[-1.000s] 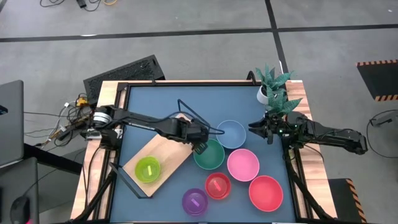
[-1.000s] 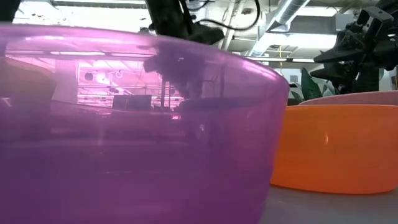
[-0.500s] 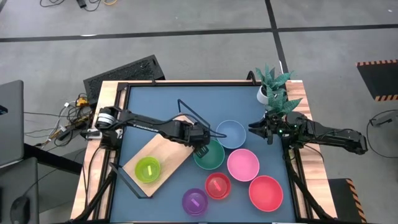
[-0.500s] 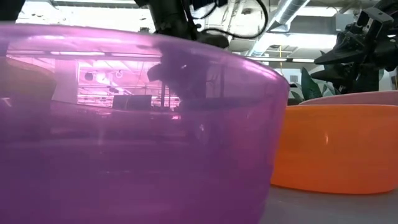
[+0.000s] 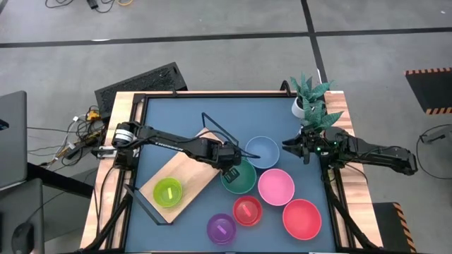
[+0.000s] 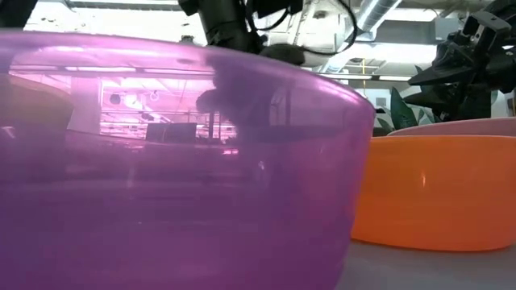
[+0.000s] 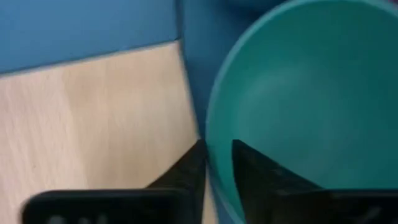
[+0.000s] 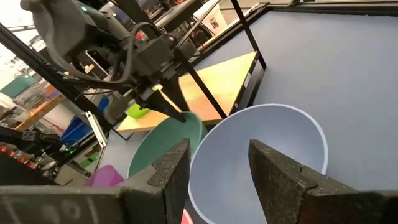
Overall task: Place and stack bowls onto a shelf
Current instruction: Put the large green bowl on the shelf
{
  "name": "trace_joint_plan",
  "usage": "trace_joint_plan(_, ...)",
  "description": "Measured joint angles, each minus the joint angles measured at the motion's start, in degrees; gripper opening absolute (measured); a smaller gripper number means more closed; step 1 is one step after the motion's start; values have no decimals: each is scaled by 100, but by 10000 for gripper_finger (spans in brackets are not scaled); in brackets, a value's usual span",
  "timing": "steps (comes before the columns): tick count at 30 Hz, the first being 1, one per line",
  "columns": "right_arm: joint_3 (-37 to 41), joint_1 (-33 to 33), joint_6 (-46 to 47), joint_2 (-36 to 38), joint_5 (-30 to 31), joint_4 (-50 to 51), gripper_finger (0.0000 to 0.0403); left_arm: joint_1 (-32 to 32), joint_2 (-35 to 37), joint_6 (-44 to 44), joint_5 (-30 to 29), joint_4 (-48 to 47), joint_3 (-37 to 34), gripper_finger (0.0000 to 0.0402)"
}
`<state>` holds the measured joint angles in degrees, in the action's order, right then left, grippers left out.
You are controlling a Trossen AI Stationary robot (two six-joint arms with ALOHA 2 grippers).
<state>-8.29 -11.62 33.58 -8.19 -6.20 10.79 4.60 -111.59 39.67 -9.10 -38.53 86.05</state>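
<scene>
The dark green bowl point(image 5: 241, 180) stands on the blue tabletop beside the wooden shelf point(image 5: 185, 171). My left gripper point(image 5: 229, 173) is shut on this bowl's left rim. A lime green bowl point(image 5: 168, 191) sits on the shelf's near end. A blue bowl point(image 5: 263, 152), a pink bowl point(image 5: 275, 187), a large red bowl point(image 5: 301, 219), a small red bowl point(image 5: 247, 210) and a purple bowl point(image 5: 220, 228) stand on the table. My right gripper point(image 5: 289, 148) waits open at the right, just beyond the blue bowl point(image 8: 261, 155). My left gripper pinches the dark green bowl's rim point(image 7: 217, 163) on the side facing the shelf. One finger point(image 7: 186, 171) is outside the wall and the other finger point(image 7: 258, 171) is inside. The fingers slant down from the table's left. The bowl rests on the table.
The shelf's thin black wire frame point(image 5: 219, 128) rises over the board next to my left arm. A potted plant point(image 5: 311, 99) stands at the far right corner. In the low view the purple bowl point(image 6: 161, 161) fills the foreground beside an orange-looking bowl point(image 6: 435, 193).
My left gripper has sunk and edged toward the table's near side, onto the dark green bowl's left rim, and its fingers have drawn together there. The bowl has stayed in place.
</scene>
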Motion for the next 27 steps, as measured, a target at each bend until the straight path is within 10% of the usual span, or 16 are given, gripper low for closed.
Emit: trace_joint_plan(27, 0, -2, -14, -1, 2, 11, 189, -59, 138, 165, 611, -1261, 1154, 0)
